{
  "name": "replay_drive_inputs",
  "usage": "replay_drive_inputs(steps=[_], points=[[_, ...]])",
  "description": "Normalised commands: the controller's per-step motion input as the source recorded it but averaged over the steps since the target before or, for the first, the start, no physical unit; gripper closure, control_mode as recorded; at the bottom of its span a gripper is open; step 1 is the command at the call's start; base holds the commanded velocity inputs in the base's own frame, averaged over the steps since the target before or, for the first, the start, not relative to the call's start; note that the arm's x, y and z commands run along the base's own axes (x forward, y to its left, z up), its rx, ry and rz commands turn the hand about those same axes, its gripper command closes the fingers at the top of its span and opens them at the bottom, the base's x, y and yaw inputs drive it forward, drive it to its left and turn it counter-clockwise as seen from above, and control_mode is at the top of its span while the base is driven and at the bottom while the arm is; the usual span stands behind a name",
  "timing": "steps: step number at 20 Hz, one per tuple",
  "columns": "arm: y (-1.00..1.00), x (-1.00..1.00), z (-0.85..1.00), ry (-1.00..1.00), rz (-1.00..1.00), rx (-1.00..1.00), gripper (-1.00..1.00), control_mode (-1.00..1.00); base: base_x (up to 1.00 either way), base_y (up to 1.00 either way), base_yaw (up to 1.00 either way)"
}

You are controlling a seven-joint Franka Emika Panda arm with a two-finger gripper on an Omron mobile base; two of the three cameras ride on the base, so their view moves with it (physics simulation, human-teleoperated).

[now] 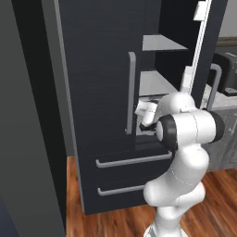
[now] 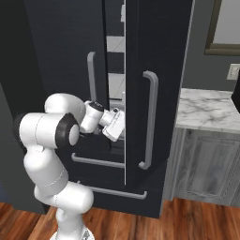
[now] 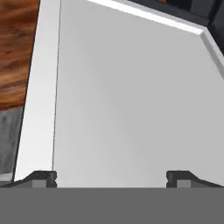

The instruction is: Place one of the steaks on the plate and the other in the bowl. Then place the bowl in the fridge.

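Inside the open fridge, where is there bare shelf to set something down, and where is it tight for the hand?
The grey surface in front of the open gripper in the hand view is the inner face of the right door, not a shelf. The upper shelf looks bare. It is tight at the fridge opening: the hand sits in the narrow gap between the doors.

Tall black fridge [image 2: 159, 56] with its doors slightly ajar, white arm's hand [image 2: 115, 124] reaching into the gap, marble worktop [image 2: 206, 110] at right
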Motion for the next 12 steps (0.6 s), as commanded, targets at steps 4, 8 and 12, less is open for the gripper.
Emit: replay_drive_inputs(steps=[4, 8, 12], points=[[-0.63, -0.18, -0.02, 0.44, 0.02, -0.14, -1.0, -1.0, 0.0, 0.0, 0.0], [-0.99, -0.59, 0.0, 0.27, 0.0, -0.02, -1.0, -1.0, 0.0, 0.0, 0.0], [-1.0, -0.78, 0.0, 0.12, 0.02, 0.01, -1.0, -1.0, 0.0, 0.0, 0.0]])
